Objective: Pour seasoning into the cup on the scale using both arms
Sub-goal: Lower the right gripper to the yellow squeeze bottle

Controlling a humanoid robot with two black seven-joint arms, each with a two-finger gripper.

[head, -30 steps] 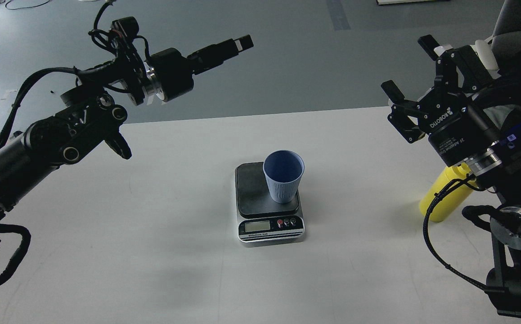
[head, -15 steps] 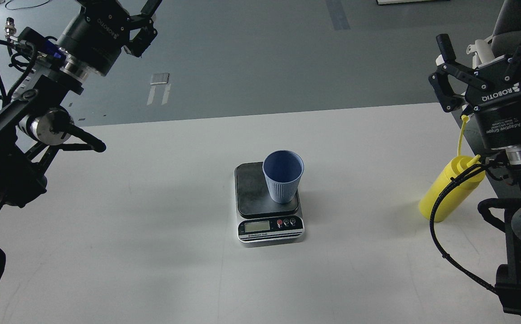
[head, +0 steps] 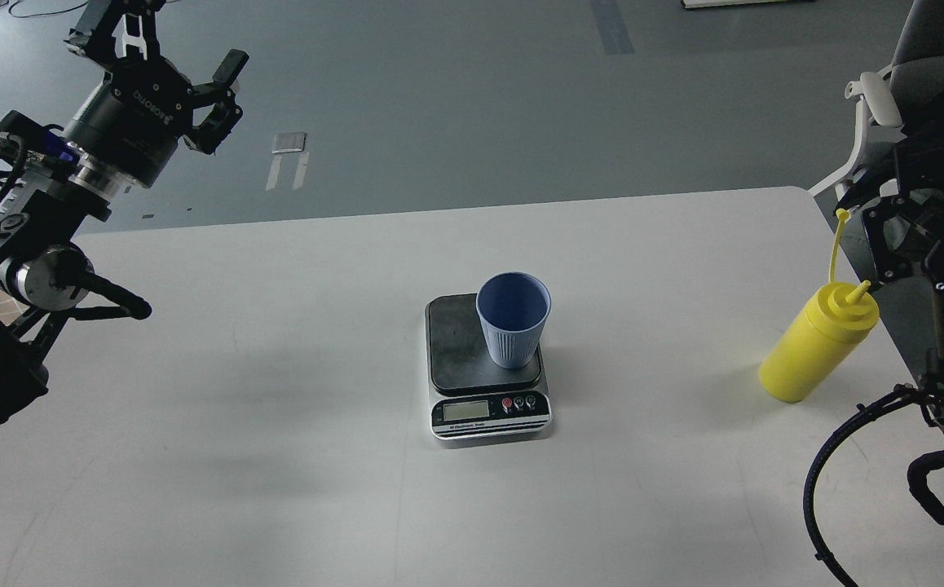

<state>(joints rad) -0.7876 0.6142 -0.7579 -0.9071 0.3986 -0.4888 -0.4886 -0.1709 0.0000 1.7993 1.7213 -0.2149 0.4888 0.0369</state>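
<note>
Right pincer [head: 900,191] has pulled back, uncovering the seasoning [head: 816,346] bottle.

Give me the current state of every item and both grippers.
Squeeze bottle: upright on the table, cap off its nozzle, not held.
Blue cup: upright on the scale's plate.
Kitchen scale: flat on the table, display unreadable.
Left gripper: open, raised, holding nothing.
Right gripper: beside the bottle, fingers unclear.

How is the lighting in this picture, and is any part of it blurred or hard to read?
Head view: soft, even light; faint shadows fall toward the left on the white table; the cup and bottle look sharp; the scale display is too small to read; the black right gripper is dark against its background.
</note>
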